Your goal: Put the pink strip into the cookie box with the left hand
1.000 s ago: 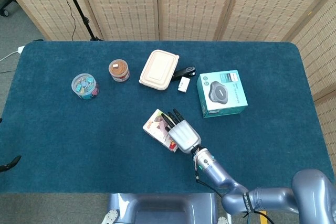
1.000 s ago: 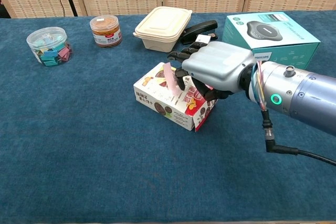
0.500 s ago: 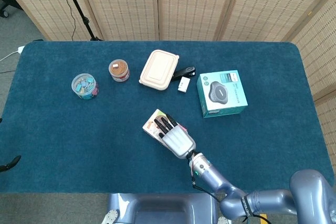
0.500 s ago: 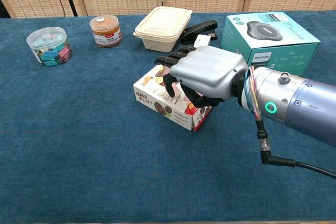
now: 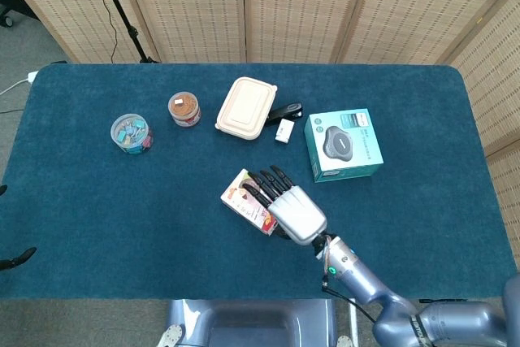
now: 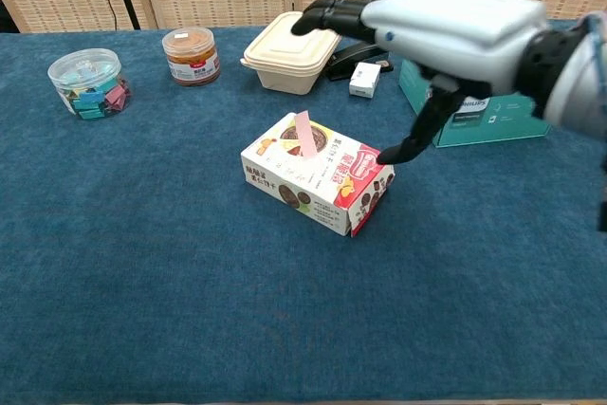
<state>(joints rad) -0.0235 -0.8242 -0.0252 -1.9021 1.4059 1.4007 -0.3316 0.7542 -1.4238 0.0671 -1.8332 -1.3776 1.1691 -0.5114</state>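
hand: right hand (image 6: 453, 27) above the cookie box (image 6: 313, 179), touching nothing
fingers: spread wide, empty
pink strip (image 6: 304, 134): lying on top of the cookie box
cookie box: lying on the worktop (image 6: 142, 263), mid-worktop

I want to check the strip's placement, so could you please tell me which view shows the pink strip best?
The chest view: the pink strip shows unobstructed, lying on the cookie box. In the head view, the hand overlaps the box and the strip cannot be made out.

Matt blue cloth table (image 6: 142, 263), glossy printed cardboard cookie box (image 6: 318, 187), smooth grey-shelled robot hand (image 6: 446, 21) with black fingers
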